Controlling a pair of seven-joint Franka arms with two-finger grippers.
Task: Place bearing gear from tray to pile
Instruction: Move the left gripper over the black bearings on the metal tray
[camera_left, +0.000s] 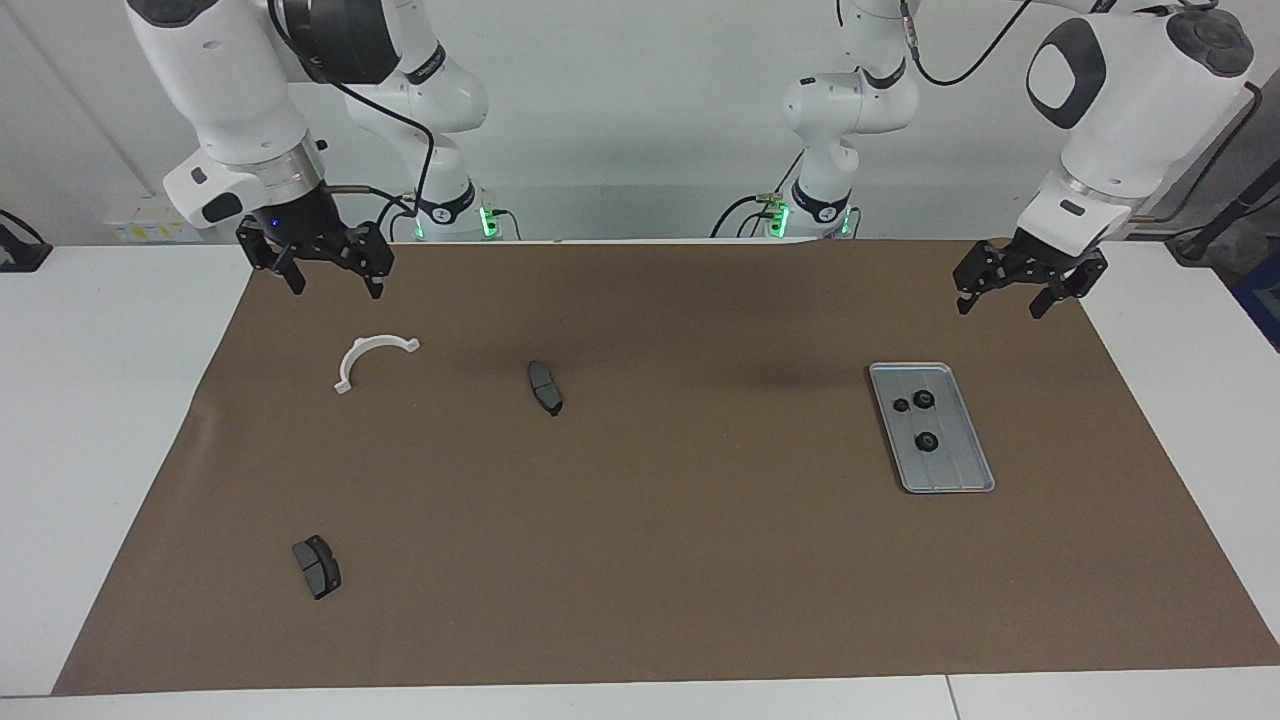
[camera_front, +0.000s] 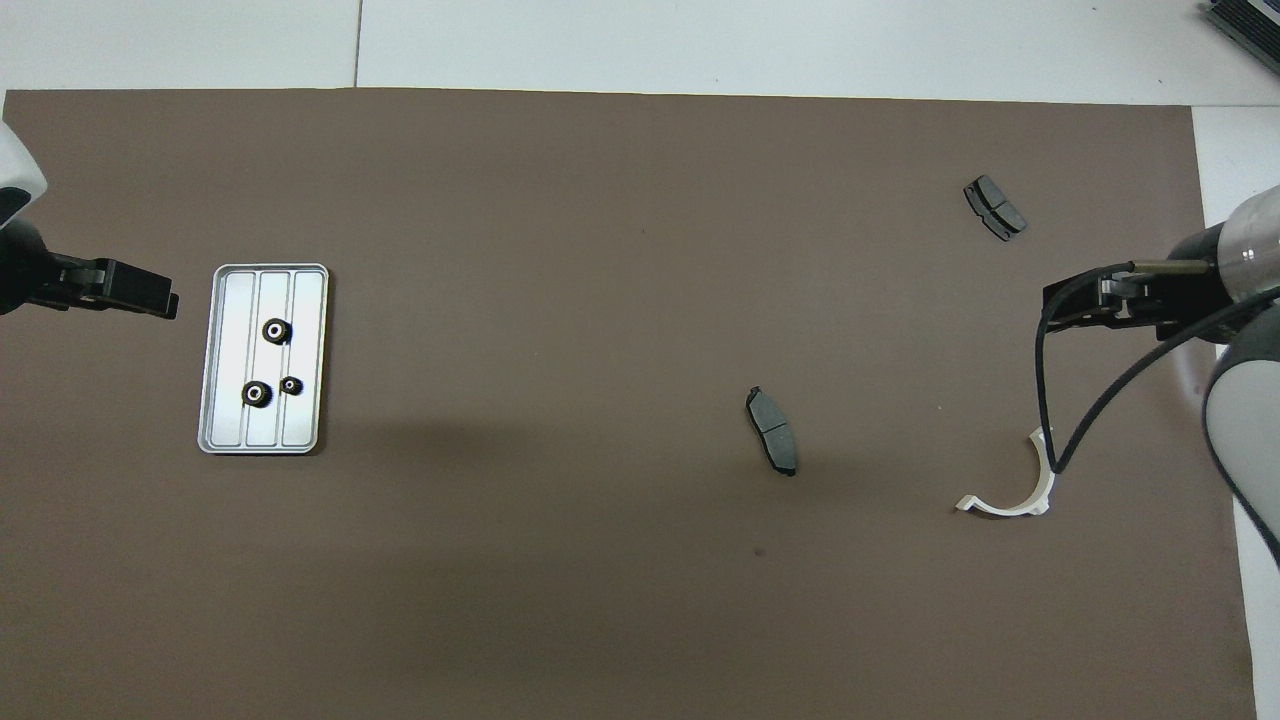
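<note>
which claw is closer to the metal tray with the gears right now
Left. The left claw hangs open just off the tray's robot-side end; the right claw hangs open above the mat's other end, near the white bracket.

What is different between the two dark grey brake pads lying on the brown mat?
One dark grey brake pad lies near the table's middle, close to the robots; the other brake pad lies farther from them, toward the right arm's end. The first looks narrow and tipped on edge, the second flatter. Both are grey, curved and untouched.

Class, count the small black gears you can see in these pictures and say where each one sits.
3, all lying in the tray, none hidden as far as can be seen: two side by side at its end nearer the robots, the smaller gear and a larger gear, and another gear near the middle.
</note>
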